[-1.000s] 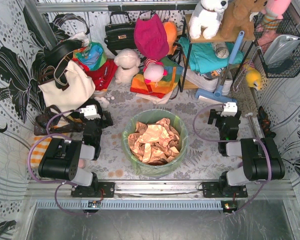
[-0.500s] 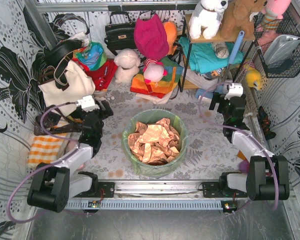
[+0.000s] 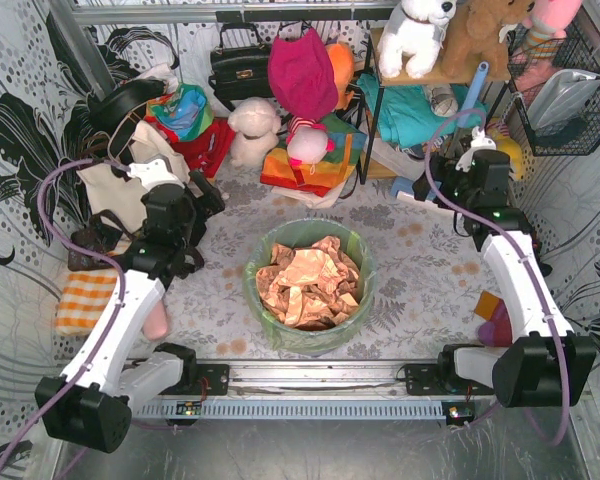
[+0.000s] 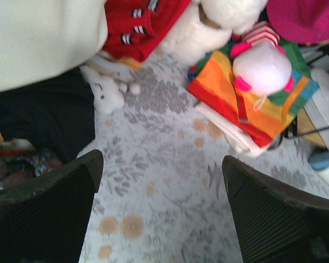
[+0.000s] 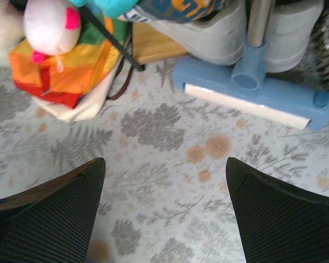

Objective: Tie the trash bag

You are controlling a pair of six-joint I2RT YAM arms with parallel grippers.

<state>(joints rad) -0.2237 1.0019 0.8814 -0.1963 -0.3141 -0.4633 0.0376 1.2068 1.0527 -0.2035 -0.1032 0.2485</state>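
Top view: trash bag (image 3: 358, 300) sits at table centre, round and bucket-shaped, mouth open upward. Its 6 o'clock side comes close to the front rail (image 3: 320, 376). I see bare fern-print tablecloth (image 3: 420, 262) at 3 and 9 o'clock of it. The 12 o'clock edge is packed w/ plush, bags and folded cloth.

Bag is thin, translucent lt-green film, wrinkled. Crumpled orange-tan paper (image 3: 305, 280) fills the mouth.

L arm is stretched out to ~10 o'clock of bag, beside the cream tote (image 3: 120, 190). Left gripper (image 4: 162, 161) hangs over the cloth, fingers spread wide, nothing between them.

R arm reaches to ~2 o'clock, near the shelf legs. Right gripper (image 5: 164, 164) is also wide apart and empty. Its cam shows a blue squeegee head (image 5: 252, 93) at ~1 o'clock.

Both grippers are well apart from the bag.
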